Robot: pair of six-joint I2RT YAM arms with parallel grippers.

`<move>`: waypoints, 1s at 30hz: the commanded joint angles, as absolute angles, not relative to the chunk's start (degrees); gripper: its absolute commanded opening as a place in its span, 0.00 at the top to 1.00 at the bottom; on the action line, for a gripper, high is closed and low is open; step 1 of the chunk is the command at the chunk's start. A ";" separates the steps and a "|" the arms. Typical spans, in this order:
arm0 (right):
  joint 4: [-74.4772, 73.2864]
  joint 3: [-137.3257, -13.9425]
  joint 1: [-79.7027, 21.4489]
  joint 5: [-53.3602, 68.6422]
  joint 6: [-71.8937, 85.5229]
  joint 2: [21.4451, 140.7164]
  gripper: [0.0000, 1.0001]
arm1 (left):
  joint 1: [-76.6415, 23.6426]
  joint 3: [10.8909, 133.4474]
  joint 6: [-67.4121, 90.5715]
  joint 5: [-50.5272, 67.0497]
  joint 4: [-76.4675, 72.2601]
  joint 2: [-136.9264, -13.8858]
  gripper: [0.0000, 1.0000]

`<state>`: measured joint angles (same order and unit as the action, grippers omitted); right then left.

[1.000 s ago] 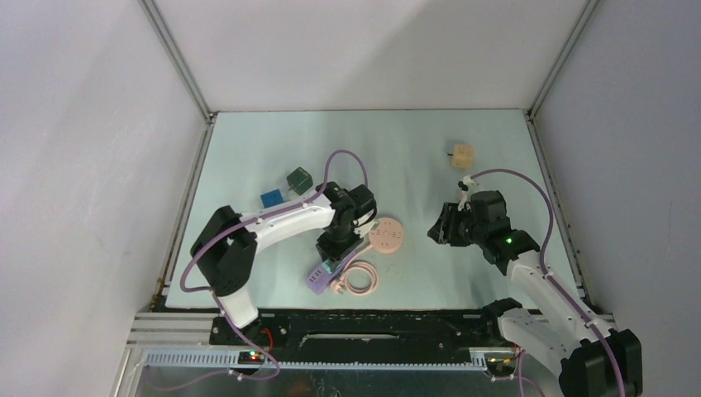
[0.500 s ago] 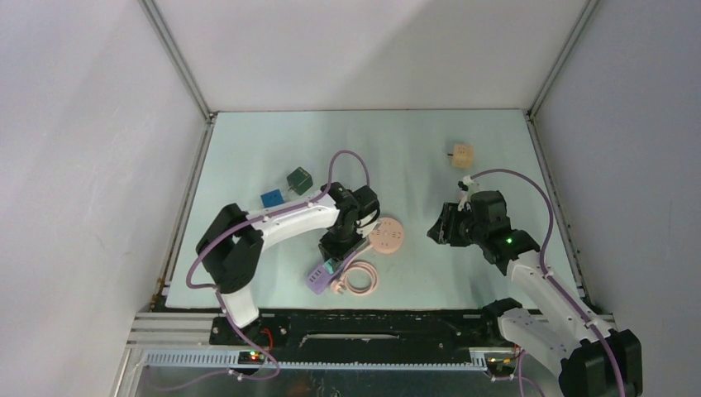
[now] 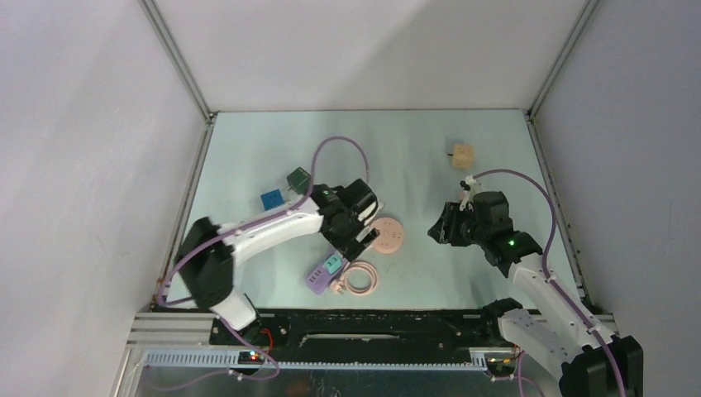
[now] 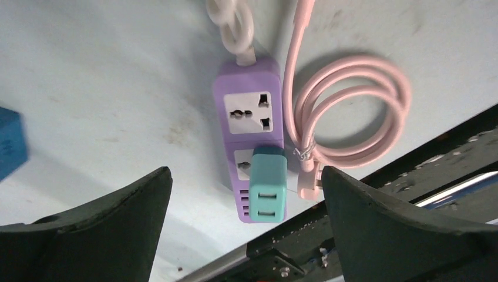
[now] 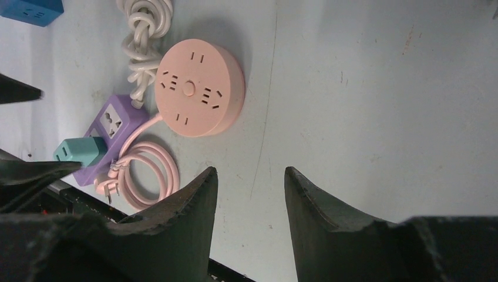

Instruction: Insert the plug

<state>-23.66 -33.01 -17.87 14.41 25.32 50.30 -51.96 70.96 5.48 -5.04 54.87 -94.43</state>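
A teal plug [image 4: 268, 185] stands seated in the near socket of a purple power strip [image 4: 246, 111], close to the table's front edge. From above, the plug [image 3: 332, 265] and strip [image 3: 318, 279] lie just below my left gripper [image 3: 361, 234]. That left gripper [image 4: 245, 171] hangs above them, open wide, its fingers well apart from the plug on both sides. My right gripper [image 3: 438, 227] hovers over bare table to the right. In the right wrist view this gripper [image 5: 249, 170] is open with nothing between its fingers.
A round pink socket [image 3: 387, 235] lies beside the strip, its coiled pink cable [image 3: 361, 278] to the strip's right. A knotted white cord [image 4: 232, 20] leads off the strip. A blue cube [image 3: 270, 199], a green cube [image 3: 298, 178] and a beige cube [image 3: 463, 154] sit farther back.
My left gripper has opened, let go of the teal plug and pulled up and back from the strip. The plug stays in the socket. The right arm has not moved.
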 commanded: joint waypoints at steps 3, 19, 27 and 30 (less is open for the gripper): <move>-24.27 -33.05 -17.58 13.91 25.92 47.97 0.51 | -52.16 70.04 4.80 -10.39 43.81 -78.17 0.00; -24.57 -33.09 -17.24 10.55 25.24 50.78 0.51 | -51.77 48.49 3.20 -36.04 22.48 -40.33 0.00; -25.48 -37.72 -16.45 5.98 23.32 57.18 0.50 | -51.29 51.80 5.00 -40.50 30.29 -39.22 0.00; -25.27 -41.11 -15.97 4.47 22.10 61.04 0.50 | -49.96 52.66 5.11 -39.53 32.77 -39.93 0.00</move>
<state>-26.15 -35.11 -16.62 8.10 24.51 57.45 -51.31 49.60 4.01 -37.50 29.41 -39.09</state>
